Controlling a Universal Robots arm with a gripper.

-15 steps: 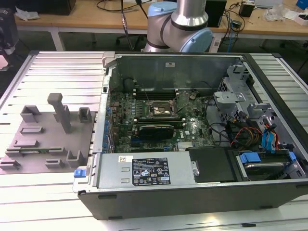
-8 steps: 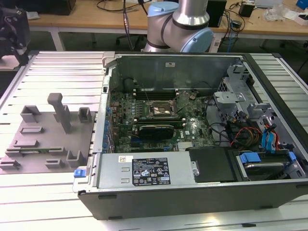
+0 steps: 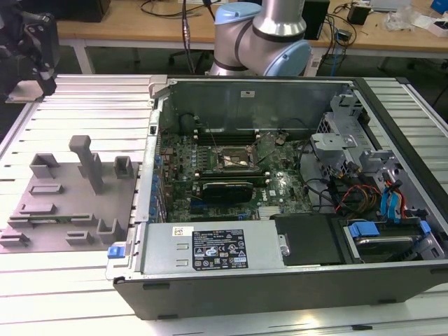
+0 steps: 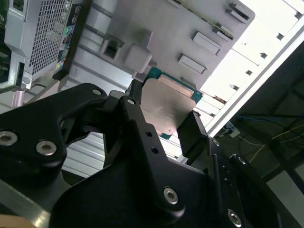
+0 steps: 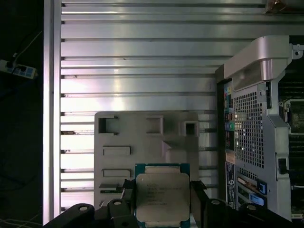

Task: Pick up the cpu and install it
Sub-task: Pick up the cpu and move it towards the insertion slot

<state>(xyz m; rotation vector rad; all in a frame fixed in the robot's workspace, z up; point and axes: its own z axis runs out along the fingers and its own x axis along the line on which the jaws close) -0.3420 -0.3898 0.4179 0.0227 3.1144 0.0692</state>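
Pinching the cpu (image 5: 162,194) by two opposite edges, the end effector (image 5: 162,203) has dark fingers (image 5: 197,199) that cover both sides of the chip in both wrist views, and the picture's edge cuts off its near edge. In the exterior view the end effector (image 3: 31,49) sits at ten o'clock, partly cropped, its load too small to tell. The cpu partly covers the grey fixture plate (image 5: 142,142) in both wrist views. The computer case (image 3: 280,280) lies at the plate's three o'clock. The chip has a dull silver top and a teal rim.
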